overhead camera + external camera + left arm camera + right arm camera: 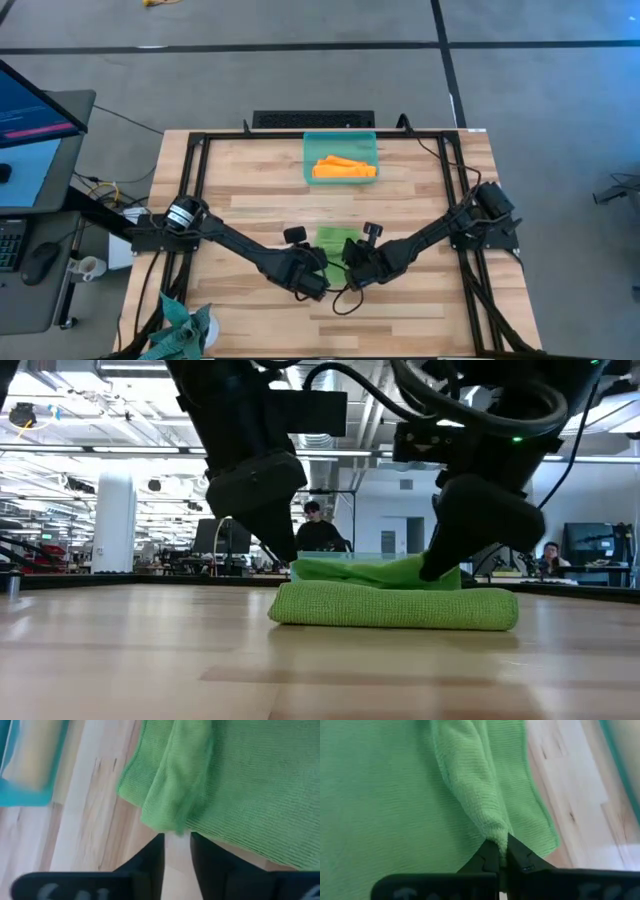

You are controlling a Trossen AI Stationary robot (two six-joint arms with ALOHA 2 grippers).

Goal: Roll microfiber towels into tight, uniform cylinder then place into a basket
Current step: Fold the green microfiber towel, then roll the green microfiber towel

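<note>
The lime green towel (337, 240) lies folded flat on the table's middle, with a raised fold (372, 570) along its top. My left gripper (177, 842) stands at the towel's far left corner, slightly open, its tips just short of the fold's end (175, 822). My right gripper (501, 851) is at the far right corner, shut on the fold. The bright orange towel (344, 169) lies bunched in the teal basket (310, 145) at the table's far middle. My right gripper pinches the end of the green towel's raised fold (492, 832) between its two fingertips. The fingers slant down from the far right and lie along the fold. The fold is lifted a little; the towel's lower layers (400, 610) stay flat on the table.
A dark teal-grey cloth (185, 330) lies at the near left corner. A black frame (200, 150) runs around the tabletop. A monitor and keyboard (20, 140) stand left of the table. People (318, 530) sit in the room beyond.
</note>
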